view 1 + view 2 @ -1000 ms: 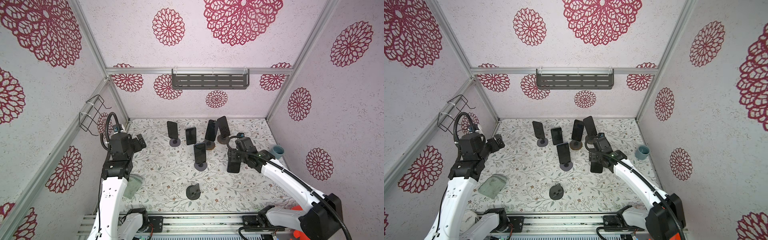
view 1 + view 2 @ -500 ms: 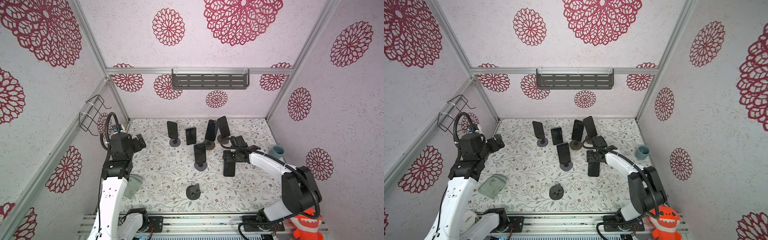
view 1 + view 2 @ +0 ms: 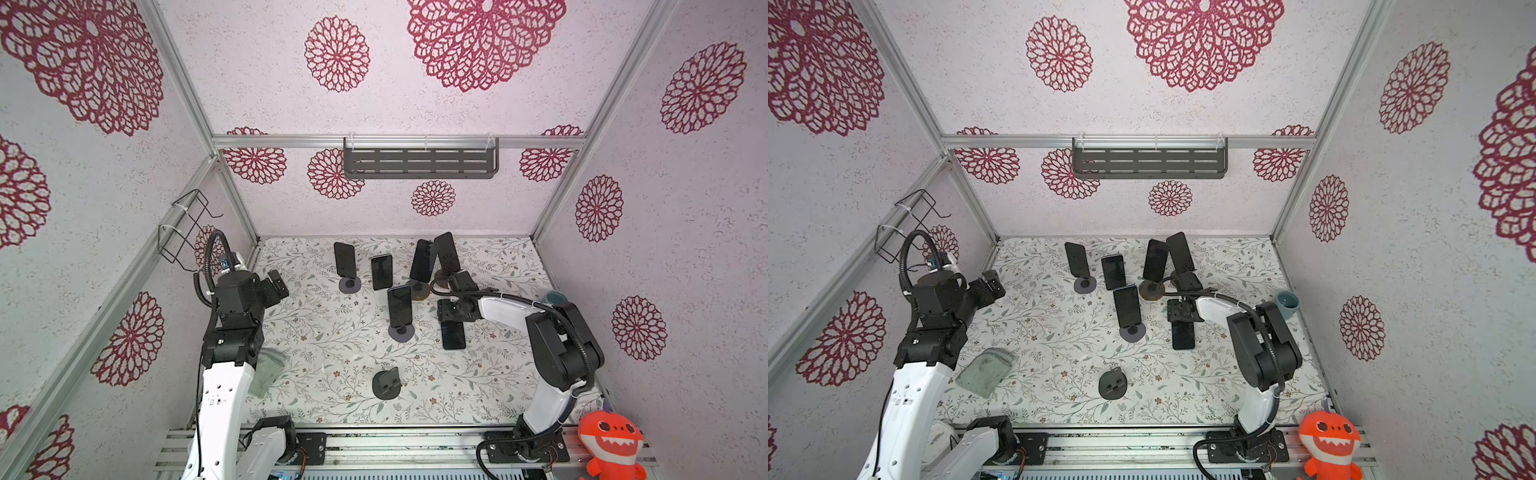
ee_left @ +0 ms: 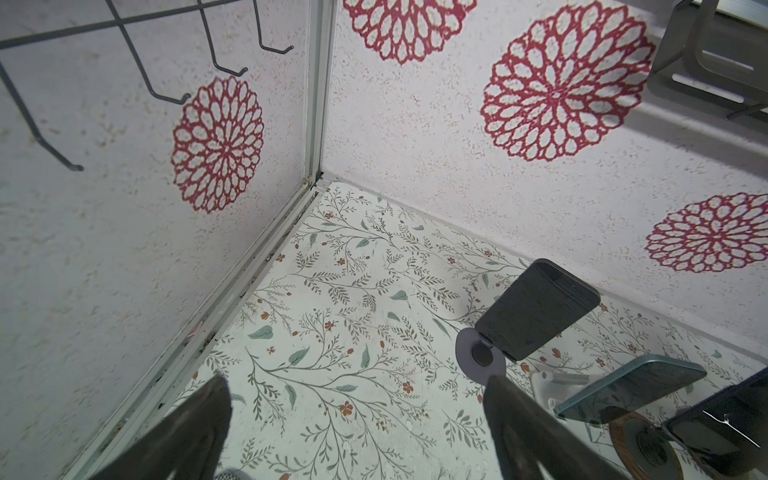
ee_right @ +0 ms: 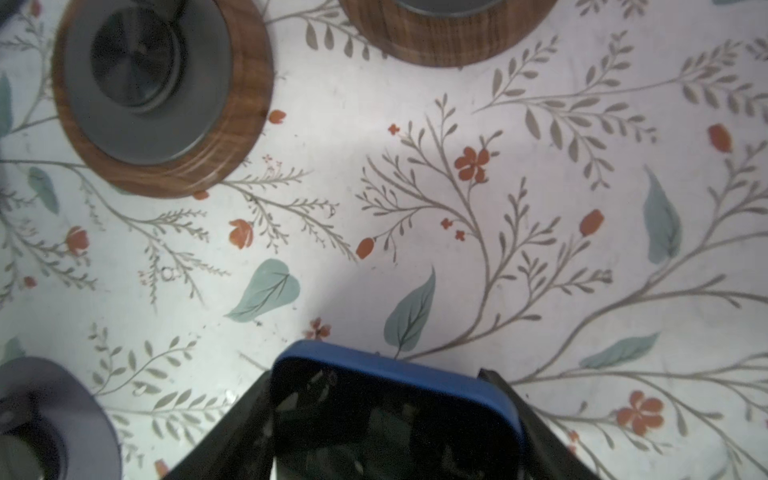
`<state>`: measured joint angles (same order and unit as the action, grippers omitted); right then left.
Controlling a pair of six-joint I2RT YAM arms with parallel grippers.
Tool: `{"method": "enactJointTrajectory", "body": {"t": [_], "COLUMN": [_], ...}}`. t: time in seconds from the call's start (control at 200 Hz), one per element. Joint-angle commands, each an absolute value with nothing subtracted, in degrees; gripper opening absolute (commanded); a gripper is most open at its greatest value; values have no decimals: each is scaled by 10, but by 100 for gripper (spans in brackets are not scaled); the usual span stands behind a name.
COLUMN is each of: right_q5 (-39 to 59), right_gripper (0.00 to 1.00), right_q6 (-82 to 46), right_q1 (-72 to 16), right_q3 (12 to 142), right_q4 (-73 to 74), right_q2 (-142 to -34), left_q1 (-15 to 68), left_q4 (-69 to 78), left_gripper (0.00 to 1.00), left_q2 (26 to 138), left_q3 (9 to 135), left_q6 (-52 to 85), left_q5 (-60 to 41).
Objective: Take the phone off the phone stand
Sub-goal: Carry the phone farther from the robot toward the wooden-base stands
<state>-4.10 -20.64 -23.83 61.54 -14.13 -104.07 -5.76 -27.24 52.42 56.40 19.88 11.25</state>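
Since a second ago the right arm point(image 3: 557, 353) has raised its elbow and folded back toward its base, so the orange plush toy point(image 3: 611, 442), barely showing then, is now in plain sight, and the phone point(image 3: 453, 336) has come lower onto the flowered mat point(image 3: 332, 374). That phone, in a blue case, now rests on the mat behind and to the right of the empty stand point(image 3: 386, 384), well apart from it; whether it lies fully flat I cannot tell. The right gripper point(image 3: 451, 319) is at the phone's far end, and the right wrist view shows its fingers point(image 5: 249, 399) set against both long edges of the phone, pinching it. The left arm point(image 3: 232, 332) stands far to the left of the empty stand, its gripper point(image 3: 277, 284) raised with fingers point(image 4: 199, 415) spread wide around nothing. The toy sits off the mat, to the right of the empty stand and nearer the front. A green cloth point(image 3: 266, 370) lies left of the empty stand. Another phone on a grey-footed stand point(image 3: 400, 311) rises just behind the empty stand. A small cup point(image 3: 1287, 303) stands far to the empty stand's right, farther back.
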Motion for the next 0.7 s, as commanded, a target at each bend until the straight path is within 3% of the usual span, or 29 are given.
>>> {"method": "enactJointTrajectory", "body": {"t": [0.0,0.365,0.49,0.696], "right_q5": [-66,-39,-27,-24], "right_gripper": [60,62,68,78], "right_q6": [-219,-256,-260,-260], "right_q1": [-239,-239,-239,-239], "right_q3": [637,630,631,631], "right_q4": [-109,-36,-27,-34], "right_q2": [-1046,-1078,-1081,-1083], "left_q1": [-68,-76,-72,29], "left_q4": [-253,-252,-251,-279], "left_gripper": [98,98,98,98], "left_q2": [519,529,532,524], "left_q3": [560,560,558,556], "left_q6": [204,206,207,183], "left_q5": [118,102,77,112]}}
